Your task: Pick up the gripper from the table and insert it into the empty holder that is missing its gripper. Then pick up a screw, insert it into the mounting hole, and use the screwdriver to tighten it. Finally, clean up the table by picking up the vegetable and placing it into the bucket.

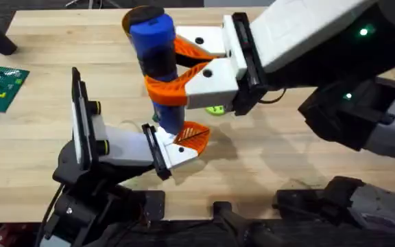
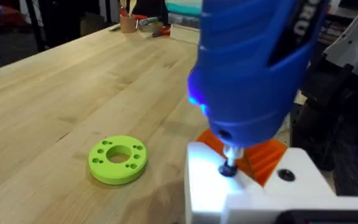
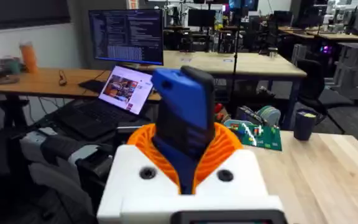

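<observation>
My right gripper [image 1: 164, 72], a large white body with two orange fingers, is shut around the upright blue screwdriver [image 1: 155, 48]. In the right wrist view the screwdriver [image 3: 182, 112] stands between those orange fingers [image 3: 229, 149]. Its metal bit presses down on a dark screw [image 2: 229, 168] in the white holder [image 2: 210, 186] at the tip of my left arm. The small orange ribbed gripper [image 1: 192, 135] sits in that holder [image 1: 173, 154], just beside the bit. Behind the screwdriver's top, the rim of the yellow-orange bucket [image 1: 125, 20] shows. The vegetable is out of view.
A lime-green ring with holes [image 2: 118, 160] lies flat on the wooden table [image 1: 286, 147], close behind the holder and partly covered in the overhead view [image 1: 215, 110]. A green circuit board [image 1: 2, 86] lies at the table's far left edge.
</observation>
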You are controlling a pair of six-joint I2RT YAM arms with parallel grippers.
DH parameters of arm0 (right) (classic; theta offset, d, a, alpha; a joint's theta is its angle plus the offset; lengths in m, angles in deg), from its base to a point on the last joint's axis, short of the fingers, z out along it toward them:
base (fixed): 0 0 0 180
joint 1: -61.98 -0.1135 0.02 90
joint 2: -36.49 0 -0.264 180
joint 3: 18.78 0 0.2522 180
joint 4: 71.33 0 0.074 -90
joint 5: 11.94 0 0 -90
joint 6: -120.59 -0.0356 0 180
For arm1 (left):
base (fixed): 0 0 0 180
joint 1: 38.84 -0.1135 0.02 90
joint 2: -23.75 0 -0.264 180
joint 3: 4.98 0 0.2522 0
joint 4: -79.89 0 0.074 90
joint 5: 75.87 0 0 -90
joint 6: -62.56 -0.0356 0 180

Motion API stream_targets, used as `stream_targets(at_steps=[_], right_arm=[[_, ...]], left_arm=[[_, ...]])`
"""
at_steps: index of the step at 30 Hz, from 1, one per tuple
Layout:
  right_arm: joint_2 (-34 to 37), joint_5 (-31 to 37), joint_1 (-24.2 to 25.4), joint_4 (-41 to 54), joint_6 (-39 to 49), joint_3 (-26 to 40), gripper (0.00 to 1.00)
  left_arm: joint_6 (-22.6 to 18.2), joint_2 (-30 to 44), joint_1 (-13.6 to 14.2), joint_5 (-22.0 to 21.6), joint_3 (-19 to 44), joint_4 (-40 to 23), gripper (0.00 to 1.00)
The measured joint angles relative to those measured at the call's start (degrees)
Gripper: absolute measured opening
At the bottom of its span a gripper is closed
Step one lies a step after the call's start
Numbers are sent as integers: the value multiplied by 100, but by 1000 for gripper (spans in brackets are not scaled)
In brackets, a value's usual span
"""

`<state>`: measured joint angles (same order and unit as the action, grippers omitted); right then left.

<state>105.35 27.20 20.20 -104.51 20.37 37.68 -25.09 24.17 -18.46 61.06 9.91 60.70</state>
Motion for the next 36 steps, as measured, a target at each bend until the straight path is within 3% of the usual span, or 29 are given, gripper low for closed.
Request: stream_targets(at_steps=[36], right_arm=[[0, 2, 0, 75, 60, 0, 84]], left_arm=[[2, 0, 0, 0, 0, -2, 11]])
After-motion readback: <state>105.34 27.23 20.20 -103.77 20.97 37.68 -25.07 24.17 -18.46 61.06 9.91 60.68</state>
